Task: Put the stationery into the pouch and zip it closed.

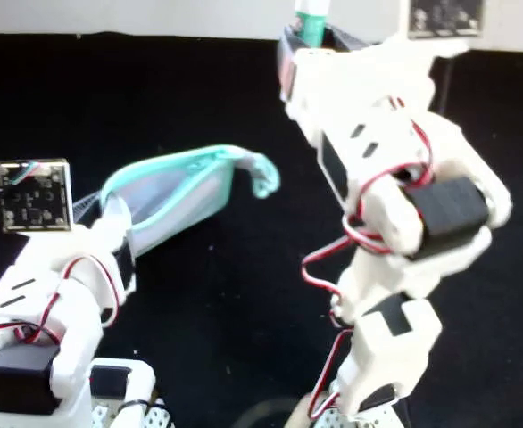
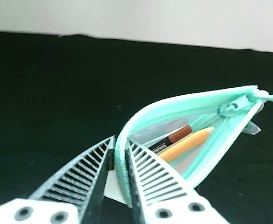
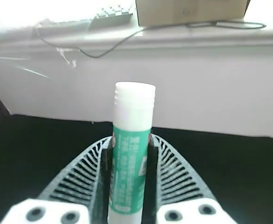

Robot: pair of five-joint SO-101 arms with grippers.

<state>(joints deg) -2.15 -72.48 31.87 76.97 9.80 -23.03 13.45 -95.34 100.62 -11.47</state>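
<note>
A mint-green pouch (image 1: 177,187) is held up off the black table by my left gripper (image 2: 120,163), which is shut on the pouch's rim (image 2: 122,154). Its zip is open, with the slider (image 2: 232,108) at the far end. Inside lie an orange pencil (image 2: 185,145) and a brown-tipped pen (image 2: 171,138). My right gripper (image 3: 127,163) is shut on a green and white glue stick (image 3: 131,158), which stands upright between the fingers. In the high view the glue stick (image 1: 312,20) is held up well above the table, beyond and right of the pouch.
The black table (image 1: 199,89) ends at a white wall (image 3: 197,88) along the far side. The right arm's body (image 1: 404,223) rises tall at the right of the pouch. A cable (image 3: 104,49) and a box (image 3: 192,11) lie on a ledge behind.
</note>
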